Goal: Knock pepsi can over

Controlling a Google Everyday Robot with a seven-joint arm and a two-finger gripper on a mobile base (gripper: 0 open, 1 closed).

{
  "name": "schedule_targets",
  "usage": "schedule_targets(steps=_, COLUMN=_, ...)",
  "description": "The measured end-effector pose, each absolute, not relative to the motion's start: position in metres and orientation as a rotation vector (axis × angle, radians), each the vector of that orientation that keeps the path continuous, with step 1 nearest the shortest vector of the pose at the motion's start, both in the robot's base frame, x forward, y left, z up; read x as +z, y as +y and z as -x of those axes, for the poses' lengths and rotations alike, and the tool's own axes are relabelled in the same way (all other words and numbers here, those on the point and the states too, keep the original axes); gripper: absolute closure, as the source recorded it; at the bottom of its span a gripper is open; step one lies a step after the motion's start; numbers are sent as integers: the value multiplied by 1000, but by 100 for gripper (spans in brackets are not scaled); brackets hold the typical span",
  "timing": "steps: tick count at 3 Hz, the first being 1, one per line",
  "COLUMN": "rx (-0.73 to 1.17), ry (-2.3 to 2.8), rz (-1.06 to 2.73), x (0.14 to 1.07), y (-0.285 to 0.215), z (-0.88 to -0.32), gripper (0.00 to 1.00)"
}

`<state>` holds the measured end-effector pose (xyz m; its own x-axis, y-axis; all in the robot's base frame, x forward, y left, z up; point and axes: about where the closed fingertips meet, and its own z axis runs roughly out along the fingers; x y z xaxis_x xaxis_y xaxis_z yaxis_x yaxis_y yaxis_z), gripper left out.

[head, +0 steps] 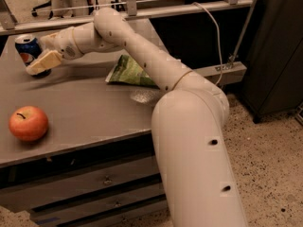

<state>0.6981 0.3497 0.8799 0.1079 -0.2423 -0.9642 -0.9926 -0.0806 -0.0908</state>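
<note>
1. Camera view: the pepsi can [26,47] stands upright at the far left corner of the grey table [85,109], with its silver top upward and its logo partly seen.
2. The pincer [41,63] is at the near right side of the can and covers its lower part. I cannot tell whether it really touches the can, but the pincer is still mostly open.
3. The white arm [142,56] reaches from the big rounded body at the near right, across the table, to the far left.
4. A green chip bag [129,73] lies flat at the right side of the table, partly under the arm and well apart from the can.
5. A red apple [28,123] sits near the left front edge of the table.
6. Under the tabletop there are grey drawers [94,179].
</note>
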Motion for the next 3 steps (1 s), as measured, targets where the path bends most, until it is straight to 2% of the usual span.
schedule_targets(steps=1, rx=1138, ry=1255, rz=1488, x=890, y=365, z=-687, gripper=41)
schedule_targets(steps=2, rx=1145, ry=1272, rz=1475, x=897, y=352, z=-687, gripper=64)
schedule_targets(steps=3, rx=1065, ry=1349, rz=1486, x=900, y=301, z=-696, gripper=87)
